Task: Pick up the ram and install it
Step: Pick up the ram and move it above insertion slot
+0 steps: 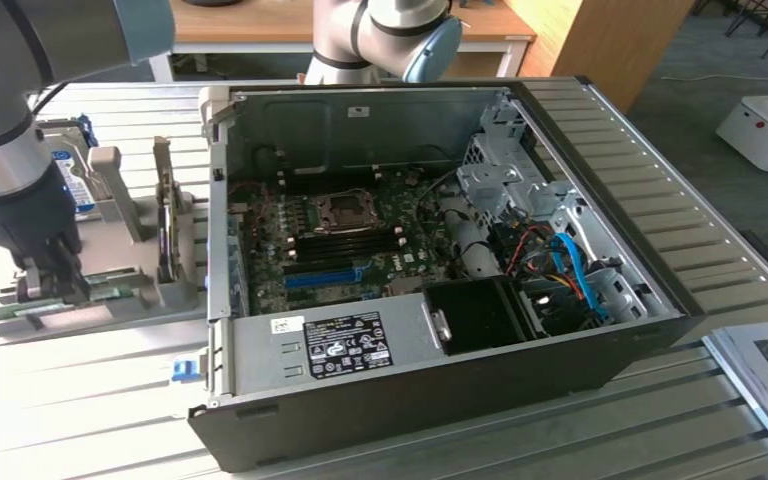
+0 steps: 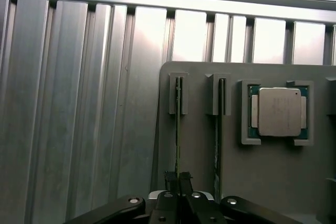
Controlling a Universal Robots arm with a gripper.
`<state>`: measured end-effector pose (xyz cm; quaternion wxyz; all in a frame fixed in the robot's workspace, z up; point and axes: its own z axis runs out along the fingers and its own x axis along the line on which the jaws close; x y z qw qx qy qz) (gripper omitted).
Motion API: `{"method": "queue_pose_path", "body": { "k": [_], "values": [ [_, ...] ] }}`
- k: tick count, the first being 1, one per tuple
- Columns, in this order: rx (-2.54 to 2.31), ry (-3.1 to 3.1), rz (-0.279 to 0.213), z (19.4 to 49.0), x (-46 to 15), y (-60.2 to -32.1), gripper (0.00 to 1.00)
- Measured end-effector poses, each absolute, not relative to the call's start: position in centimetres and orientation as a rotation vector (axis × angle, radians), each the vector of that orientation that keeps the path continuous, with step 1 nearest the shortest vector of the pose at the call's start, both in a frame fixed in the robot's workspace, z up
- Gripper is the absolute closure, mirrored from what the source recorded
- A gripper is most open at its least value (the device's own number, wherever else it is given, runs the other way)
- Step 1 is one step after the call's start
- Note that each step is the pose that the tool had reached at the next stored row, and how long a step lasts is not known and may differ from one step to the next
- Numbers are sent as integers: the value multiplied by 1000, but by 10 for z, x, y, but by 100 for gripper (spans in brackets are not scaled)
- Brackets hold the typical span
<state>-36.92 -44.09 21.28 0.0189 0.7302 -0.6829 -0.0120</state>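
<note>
— Green boards in the grey holder tray (image 2: 199, 145): how many?
— Two, on edge in neighbouring slots: the ram (image 2: 178, 129) and a second memory stick (image 2: 218, 145) just beside it. One processor chip (image 2: 276, 112) flat in its own recess, next over.
— And the tool (image 2: 178, 179)?
— Clenched around the ram, far end of the stick seated in its slot.
— Elsewhere on the ridged metal surface (image 1: 77, 400)?
— One open black computer case (image 1: 398, 400), one blue motherboard slot (image 1: 320, 277) inside, one white-and-black label (image 1: 341, 345) on the power supply, print too small to read. One blue-and-white labelled hard drive (image 1: 75, 175) upright near the arm, wording likewise illegible.
</note>
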Motion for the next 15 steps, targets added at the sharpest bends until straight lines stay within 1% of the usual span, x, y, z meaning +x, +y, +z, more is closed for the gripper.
{"method": "queue_pose_path", "body": {
  "k": [15],
  "values": [
    [2267,-2120,-37,229,-369,-441,88]
  ]
}}
